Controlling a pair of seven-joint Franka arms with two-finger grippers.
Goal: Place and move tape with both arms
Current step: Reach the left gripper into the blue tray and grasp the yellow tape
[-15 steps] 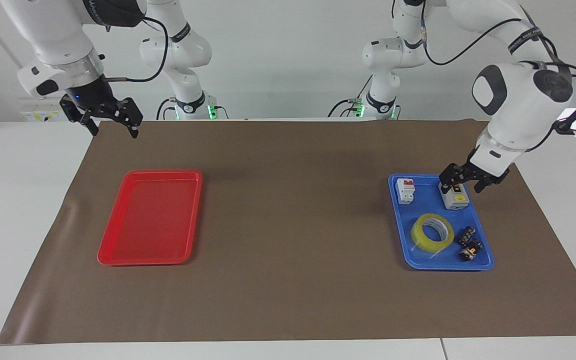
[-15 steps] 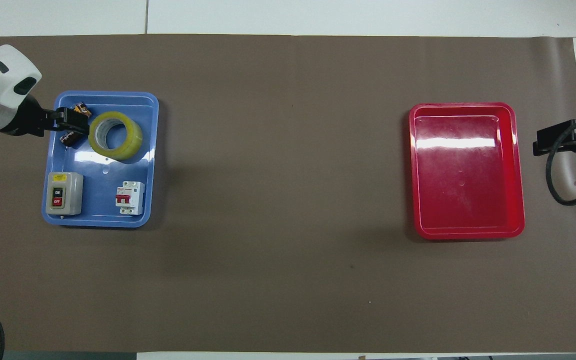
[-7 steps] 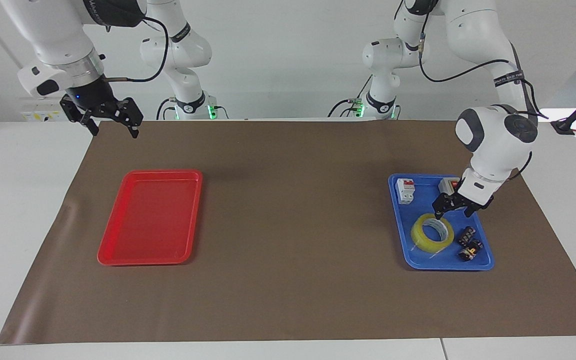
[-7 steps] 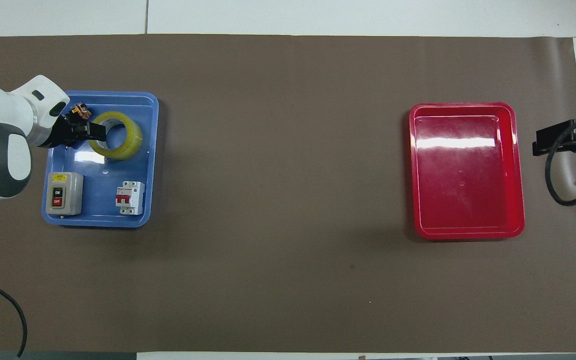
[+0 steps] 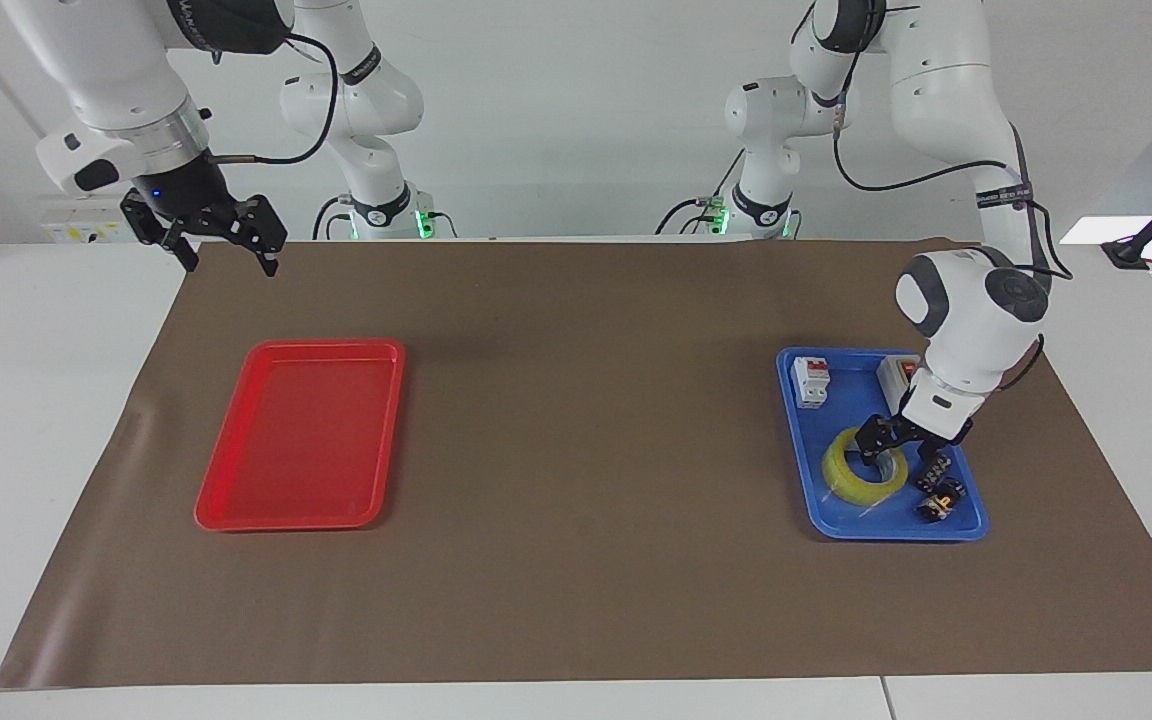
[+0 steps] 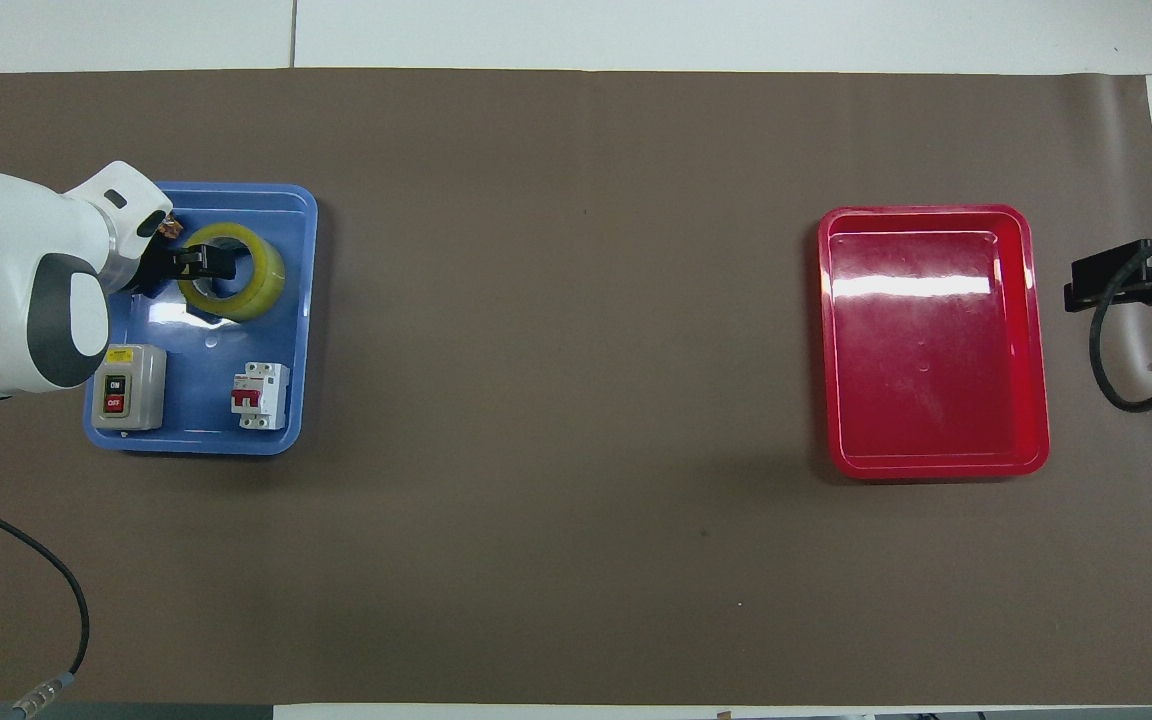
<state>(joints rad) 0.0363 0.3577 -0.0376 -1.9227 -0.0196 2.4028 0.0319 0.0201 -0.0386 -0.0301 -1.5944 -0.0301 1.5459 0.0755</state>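
The tape (image 5: pixel 863 468) (image 6: pixel 233 271) lies flat in the blue tray (image 5: pixel 841 520) (image 6: pixel 204 435), at the lower right of the facing frame and the upper left of the overhead frame. The left gripper (image 5: pixel 891 450) (image 6: pixel 198 263) is down at the roll, its fingers spread, one reaching into the pale core and the other at the rim toward the small black-and-orange blocks (image 5: pixel 939 487); whether the fingers press the roll cannot be told. In the same tray, nearer to the robots than the tape, stand a grey switch box (image 6: pixel 129 386) marked ON and OFF and a white-and-red circuit breaker (image 5: pixel 811 381) (image 6: pixel 259 395). The tray rests on a brown mat (image 5: pixel 576 450) (image 6: pixel 576 550) covering the white table (image 5: pixel 36 400). A red tray (image 5: pixel 306 432) (image 6: pixel 936 340), bare inside, sits at the centre left of the facing frame. The right gripper (image 5: pixel 228 258) hangs with fingers spread at the upper left of that frame, over the mat's corner; the right arm waits.
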